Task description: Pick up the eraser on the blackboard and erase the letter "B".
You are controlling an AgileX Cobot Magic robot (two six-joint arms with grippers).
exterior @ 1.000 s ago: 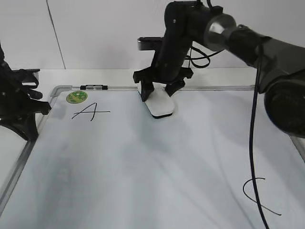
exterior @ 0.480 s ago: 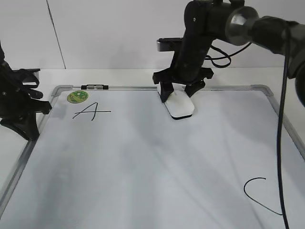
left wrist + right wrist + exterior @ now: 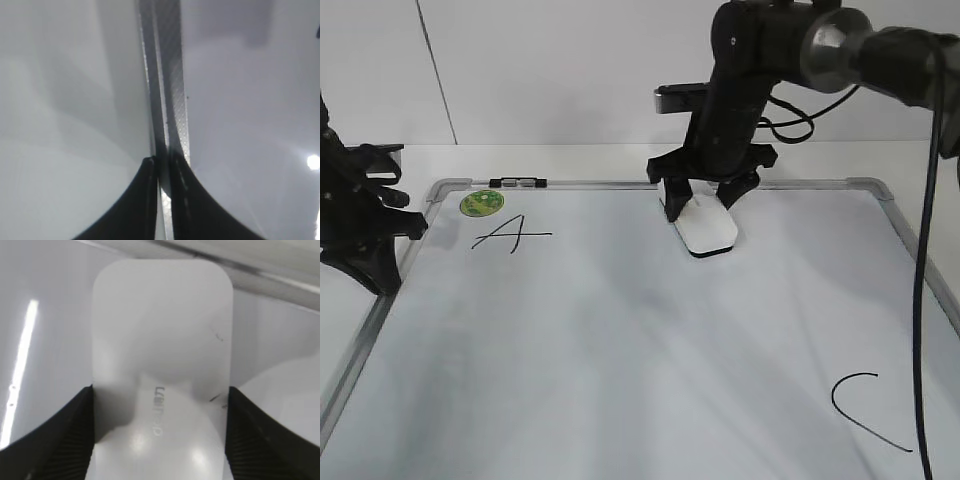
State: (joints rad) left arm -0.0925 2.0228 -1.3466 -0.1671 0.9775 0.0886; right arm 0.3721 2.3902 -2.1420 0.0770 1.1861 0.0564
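The eraser (image 3: 708, 228), a white rounded block with a black base, rests flat on the blackboard (image 3: 620, 340) near its top edge, right of the middle. My right gripper (image 3: 705, 197) is shut on the eraser from above. In the right wrist view the eraser (image 3: 162, 350) fills the space between the jaws (image 3: 160, 392). No letter "B" shows on the board; only faint grey smears lie around the eraser. My left gripper (image 3: 365, 225) is shut and empty at the board's left frame (image 3: 170, 100).
A black "A" (image 3: 510, 235) is at the board's top left and a black "C" (image 3: 865, 405) at its bottom right. A green sticker (image 3: 481, 203) and a small marker (image 3: 518, 183) lie at the top left corner. A black cable (image 3: 920, 300) hangs on the right.
My right gripper has slid the eraser to the right along the top of the board. The left arm has not moved.
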